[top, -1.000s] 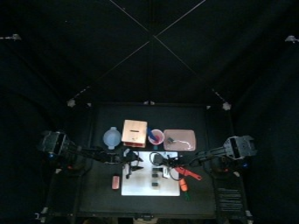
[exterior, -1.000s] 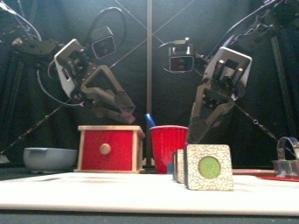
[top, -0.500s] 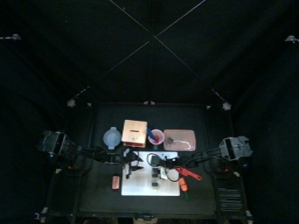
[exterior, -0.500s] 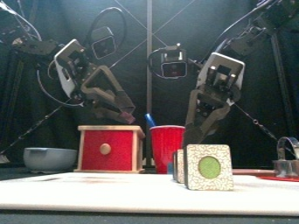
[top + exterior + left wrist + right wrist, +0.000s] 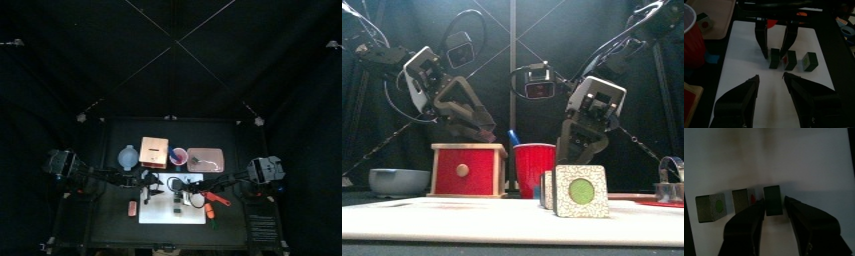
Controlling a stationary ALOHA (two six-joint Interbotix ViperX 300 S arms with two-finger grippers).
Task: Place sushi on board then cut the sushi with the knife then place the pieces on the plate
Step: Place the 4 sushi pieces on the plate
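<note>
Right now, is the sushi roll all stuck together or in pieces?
In pieces. Three dark green sushi blocks stand upright on the white cutting board, and the right wrist view shows bare gaps between them.

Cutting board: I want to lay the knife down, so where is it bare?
Bare: the board between the left gripper and the sushi pieces, and its front strip. Crowded at the pieces, under the right gripper.

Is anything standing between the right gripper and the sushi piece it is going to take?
Nothing visible does. The right gripper, jaws open, has its tips on either side of the end sushi piece on the white cutting board.
</note>
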